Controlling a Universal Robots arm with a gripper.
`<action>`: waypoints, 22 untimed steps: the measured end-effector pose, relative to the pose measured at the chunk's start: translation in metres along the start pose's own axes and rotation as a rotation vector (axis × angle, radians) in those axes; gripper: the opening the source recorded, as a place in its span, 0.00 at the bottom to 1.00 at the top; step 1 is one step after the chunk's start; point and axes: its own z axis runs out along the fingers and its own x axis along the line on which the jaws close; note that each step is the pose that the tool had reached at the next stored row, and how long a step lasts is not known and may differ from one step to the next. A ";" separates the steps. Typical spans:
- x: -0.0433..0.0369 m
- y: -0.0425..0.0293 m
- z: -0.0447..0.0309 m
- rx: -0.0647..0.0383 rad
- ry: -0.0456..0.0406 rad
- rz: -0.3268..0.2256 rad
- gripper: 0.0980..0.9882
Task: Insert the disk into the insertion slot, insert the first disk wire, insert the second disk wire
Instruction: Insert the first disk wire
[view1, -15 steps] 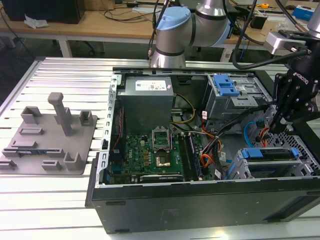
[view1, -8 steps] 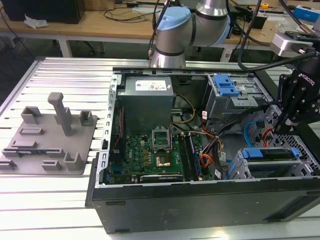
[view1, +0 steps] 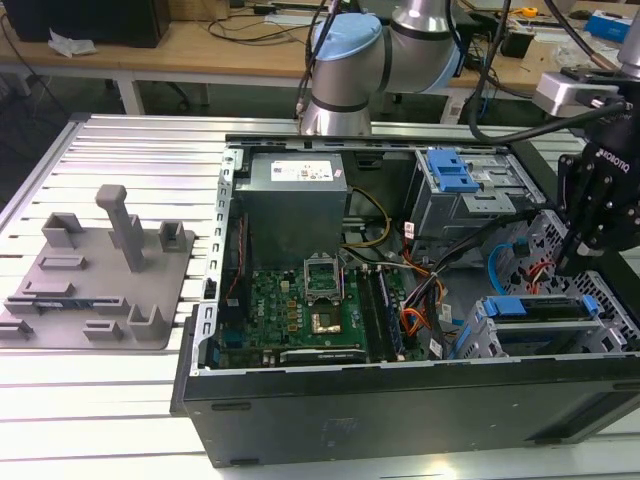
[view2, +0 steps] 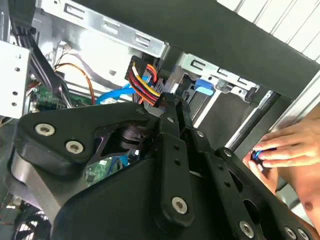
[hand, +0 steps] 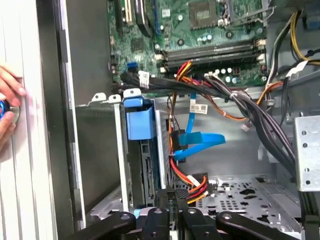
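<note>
The disk (view1: 537, 309) in its blue carrier lies in the insertion slot (view1: 512, 342) of the low grey cage, at the exterior view's lower right. In the first wrist view the disk (hand: 148, 167) shows edge-on beneath its blue tab. A flat blue wire (hand: 201, 142) ends at a plug against the disk's rear edge. My gripper (hand: 174, 199) is shut on the black plug of a red, yellow and black wire (hand: 186, 181), close to that same rear edge. The second wrist view shows the gripper (view2: 171, 106) pinching that plug, with the coloured wire (view2: 144, 79) fanning out beyond it.
A person's hand (hand: 8, 104) rests on the slatted table outside the case wall, holding something small and blue. The taller cage with the blue latch (view1: 451, 176) stands left of the gripper in the exterior view. A thick black cable bundle (hand: 250, 112) crosses above the disk bay. The motherboard (view1: 310, 305) fills the case's middle.
</note>
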 end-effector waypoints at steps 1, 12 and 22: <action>0.0009 0.0005 0.0002 0.000 -0.0073 -0.001 0.08; 0.0177 0.0076 0.0041 0.009 -0.0722 0.001 0.08; 0.0287 0.0089 0.0072 0.011 -0.0981 -0.015 0.08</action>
